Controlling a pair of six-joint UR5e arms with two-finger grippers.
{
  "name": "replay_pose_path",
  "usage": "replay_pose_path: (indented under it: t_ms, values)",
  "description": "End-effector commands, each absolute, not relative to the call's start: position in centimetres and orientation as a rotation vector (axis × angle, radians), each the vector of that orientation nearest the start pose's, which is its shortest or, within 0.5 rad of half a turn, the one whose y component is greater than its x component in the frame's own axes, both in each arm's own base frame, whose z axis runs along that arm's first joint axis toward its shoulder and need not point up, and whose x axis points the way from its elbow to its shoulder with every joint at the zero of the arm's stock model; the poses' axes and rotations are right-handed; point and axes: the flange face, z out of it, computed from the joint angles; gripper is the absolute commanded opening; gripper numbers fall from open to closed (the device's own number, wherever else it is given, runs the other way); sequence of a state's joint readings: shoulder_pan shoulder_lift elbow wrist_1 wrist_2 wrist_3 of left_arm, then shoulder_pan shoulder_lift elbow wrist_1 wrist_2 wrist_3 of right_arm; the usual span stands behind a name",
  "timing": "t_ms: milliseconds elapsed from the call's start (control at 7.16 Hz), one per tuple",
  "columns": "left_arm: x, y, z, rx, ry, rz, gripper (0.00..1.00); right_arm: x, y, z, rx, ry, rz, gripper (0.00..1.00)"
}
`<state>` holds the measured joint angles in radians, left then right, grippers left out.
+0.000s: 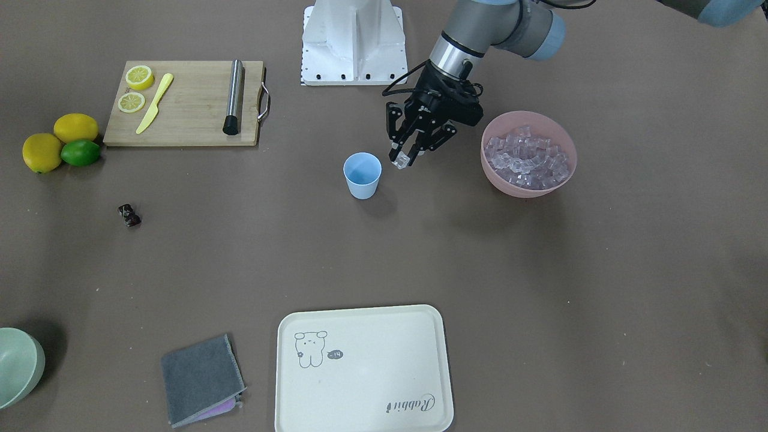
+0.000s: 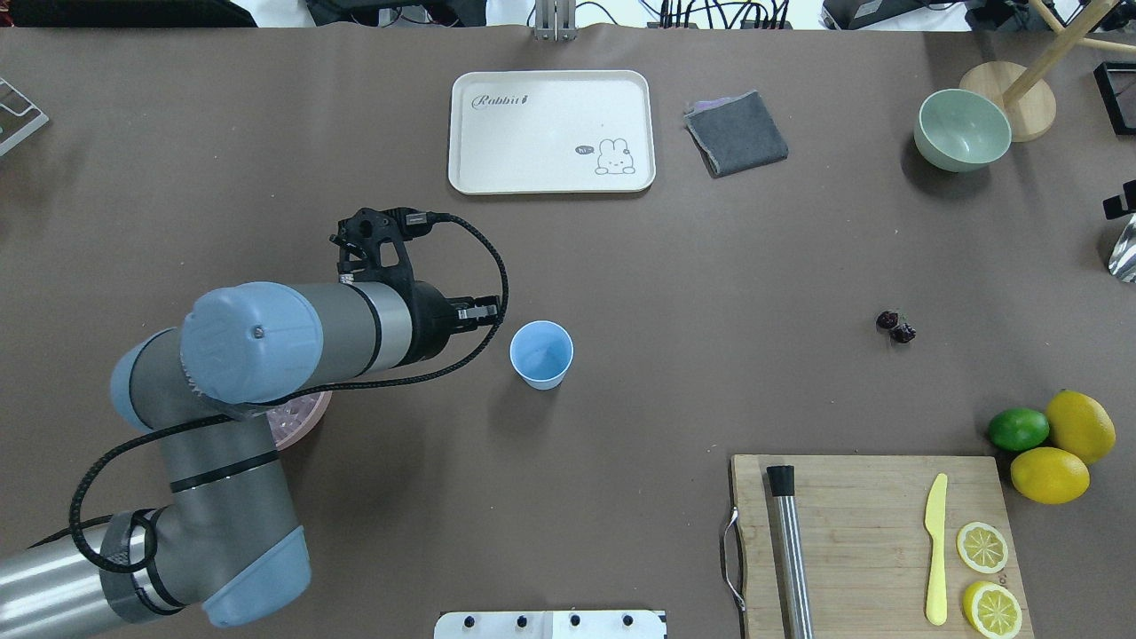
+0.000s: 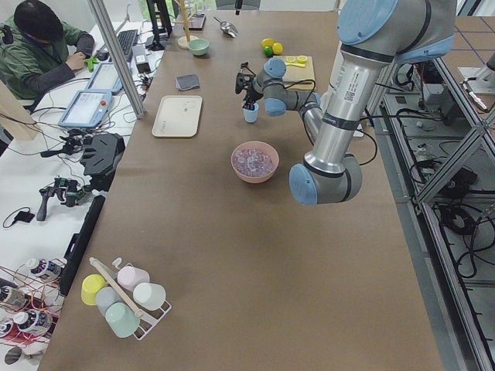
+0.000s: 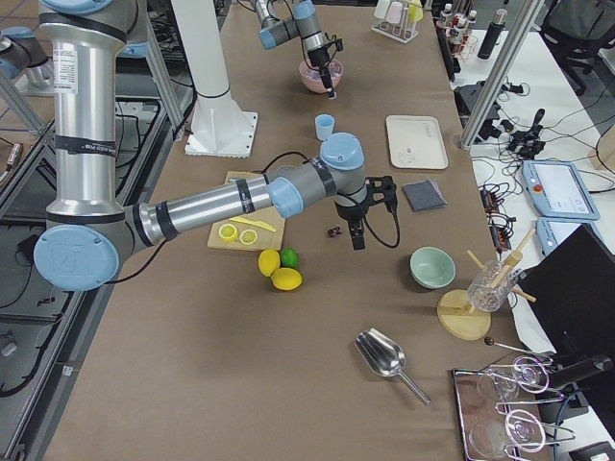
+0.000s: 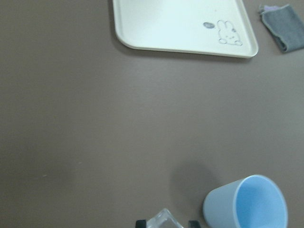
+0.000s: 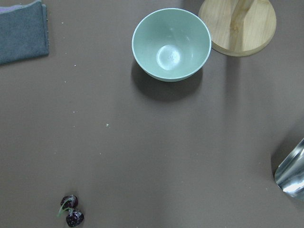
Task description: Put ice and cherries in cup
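On the brown desk [image 1: 540,288], the pink bowl [image 1: 498,180] holds a heap of ice [image 1: 528,157]. Between that bowl and the upright light blue cup [image 1: 362,174], the left fingers [image 1: 393,135] are clamped on one ice cube [image 1: 401,160], raised just beside the cup's rim. The cherries [image 1: 129,216] lie well apart from the cup, near the right fingers [image 4: 356,238]; those are wide apart.

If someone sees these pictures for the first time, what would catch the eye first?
The left gripper draws the eye first: it holds one clear ice cube close beside the light blue cup, which looks empty. On its other side stands the pink bowl, heaped with ice. The dark cherries lie alone on the table, far from the cup.
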<state>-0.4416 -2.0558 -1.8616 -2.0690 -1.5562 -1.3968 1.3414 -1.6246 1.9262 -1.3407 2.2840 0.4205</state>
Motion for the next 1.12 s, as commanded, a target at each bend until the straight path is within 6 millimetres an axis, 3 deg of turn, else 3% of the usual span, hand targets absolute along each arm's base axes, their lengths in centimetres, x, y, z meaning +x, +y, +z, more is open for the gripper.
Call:
replay_pose_path:
  t_ms: [0,279,419,559,698,978]
  values:
    - [52.0,-37.9,19.2,0.374,1.209,-0.294,0.00,-4.2,-47.9,48.4,0.259,-0.821,-0.010,1.00]
    - [53.8,-35.3,17.6,0.414,1.230,-0.300,0.00,-4.2,-47.9,48.4,0.259,-0.821,-0.010,1.00]
    - [54.6,-34.1,17.5,0.408,1.231,-0.285,0.14,-4.2,-47.9,48.4,0.259,-0.821,-0.009,1.00]
    - [55.0,-33.5,17.6,0.409,1.230,-0.281,0.34,-4.2,-47.9,48.5,0.257,-0.821,-0.008,1.00]
    - [55.0,-33.4,17.5,0.421,1.243,-0.289,0.45,-4.2,-47.9,48.5,0.258,-0.821,-0.009,1.00]
    - [54.7,-33.5,17.6,0.424,1.260,-0.292,0.80,-4.2,-47.9,48.7,0.255,-0.820,-0.008,1.00]
